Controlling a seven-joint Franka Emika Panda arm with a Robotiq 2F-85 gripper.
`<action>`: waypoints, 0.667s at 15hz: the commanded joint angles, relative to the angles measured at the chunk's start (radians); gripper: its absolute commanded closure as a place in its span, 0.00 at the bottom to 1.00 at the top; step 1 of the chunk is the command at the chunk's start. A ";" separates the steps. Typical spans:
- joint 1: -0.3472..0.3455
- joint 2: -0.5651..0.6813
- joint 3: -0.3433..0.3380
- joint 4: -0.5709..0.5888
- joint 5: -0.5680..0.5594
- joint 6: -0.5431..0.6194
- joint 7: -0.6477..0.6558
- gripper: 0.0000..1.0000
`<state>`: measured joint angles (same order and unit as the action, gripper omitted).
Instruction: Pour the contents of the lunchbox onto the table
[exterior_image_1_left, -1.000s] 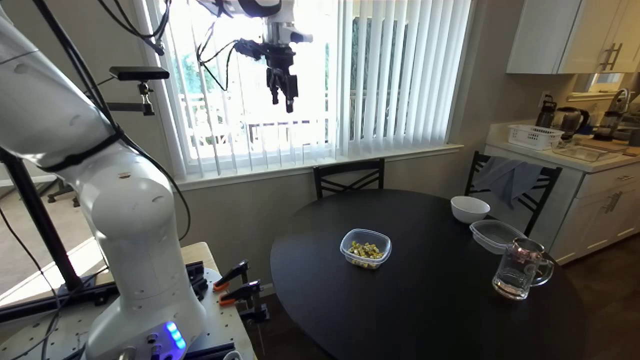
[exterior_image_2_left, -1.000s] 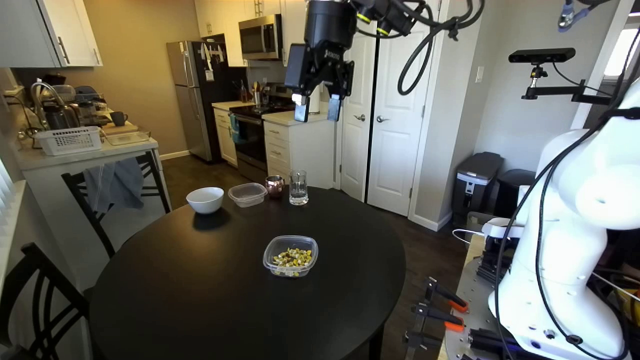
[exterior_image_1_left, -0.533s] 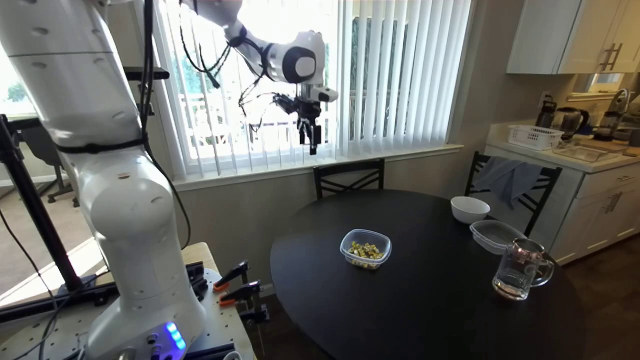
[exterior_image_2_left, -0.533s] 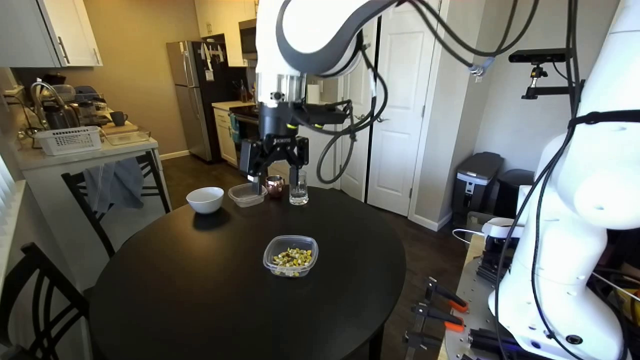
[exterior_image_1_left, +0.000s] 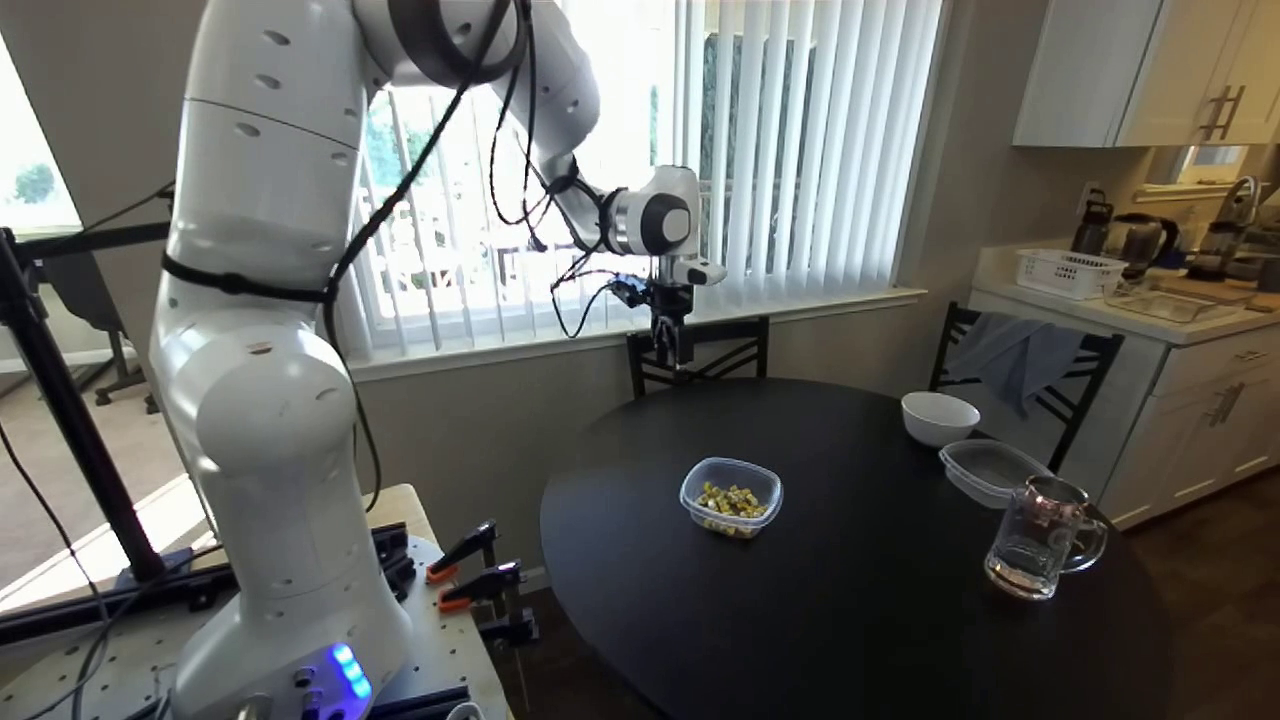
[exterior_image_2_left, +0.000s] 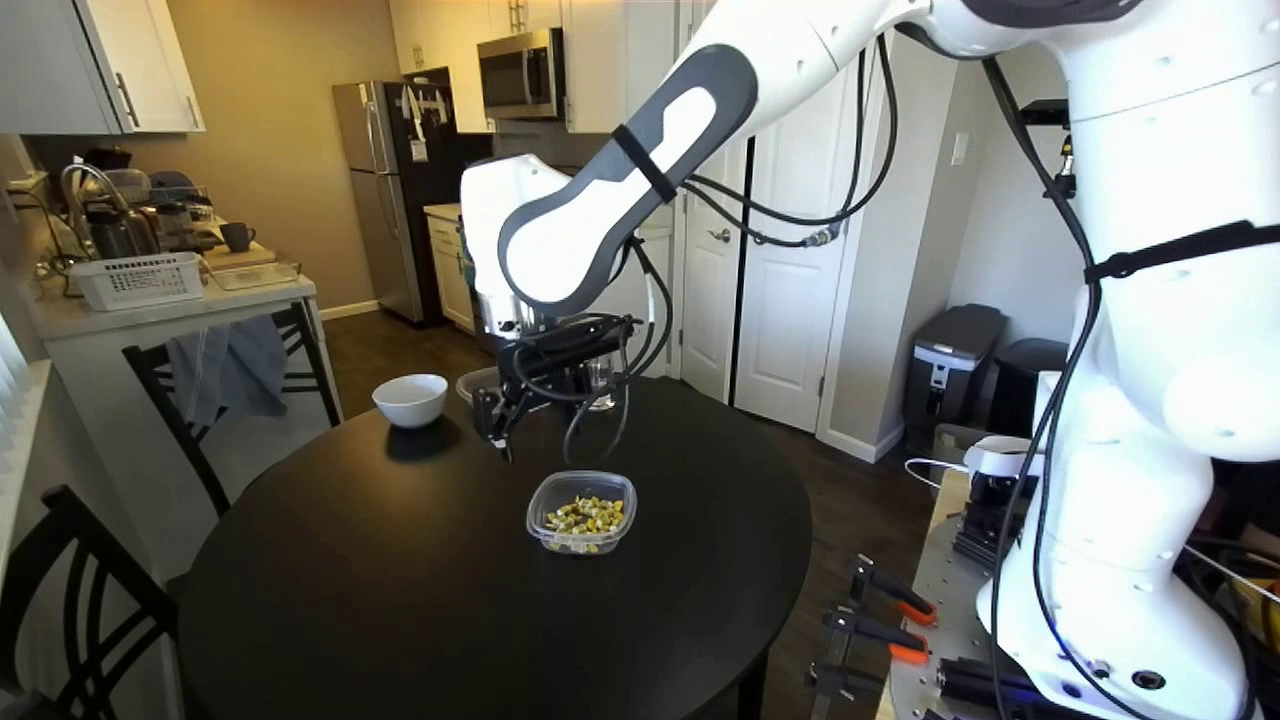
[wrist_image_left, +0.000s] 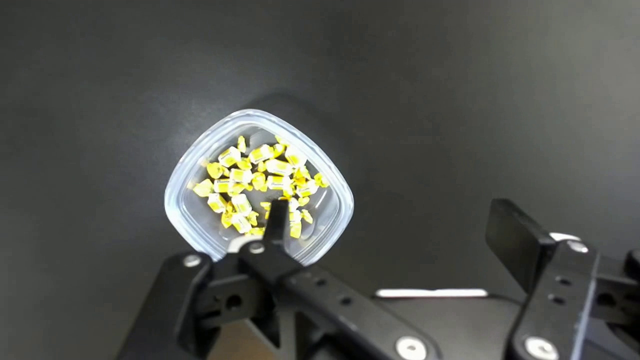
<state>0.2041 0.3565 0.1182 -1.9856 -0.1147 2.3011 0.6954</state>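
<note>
The lunchbox (exterior_image_1_left: 690, 497) is a clear shallow container standing upright on the black round table (exterior_image_1_left: 850, 610). It also shows in an exterior view (exterior_image_2_left: 553, 543) and in the wrist view (wrist_image_left: 172, 197). Its contents (wrist_image_left: 250, 180), a heap of yellow-and-white wrapped pieces, lie inside it and show in both exterior views (exterior_image_1_left: 733, 498) (exterior_image_2_left: 586, 515). My gripper (wrist_image_left: 392, 212) is open and empty, pointing down above the table. In the wrist view its left finger overlaps the lunchbox's near corner, while the right finger is well to the side. Gripper and lunchbox look apart in both exterior views (exterior_image_1_left: 672, 358) (exterior_image_2_left: 507, 445).
A white bowl (exterior_image_1_left: 940, 420), an empty clear container (exterior_image_1_left: 990, 472) and a clear glass mug (exterior_image_1_left: 1025, 560) stand along the table's side toward the kitchen. A copper mug shows only through the glass. Chairs (exterior_image_1_left: 700, 355) stand by the table, one with a grey cloth (exterior_image_1_left: 1015, 355).
The arm has swung out and my gripper has come down from high before the window to low over the table, closer to the lunchbox. The lunchbox and its contents have not moved.
</note>
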 joint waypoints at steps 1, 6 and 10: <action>0.031 0.020 -0.034 0.019 0.004 -0.001 -0.002 0.00; 0.042 0.039 -0.041 0.043 0.000 -0.001 0.008 0.00; 0.042 0.039 -0.041 0.043 0.000 -0.001 0.008 0.00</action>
<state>0.2289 0.3958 0.0953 -1.9434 -0.1252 2.3010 0.7106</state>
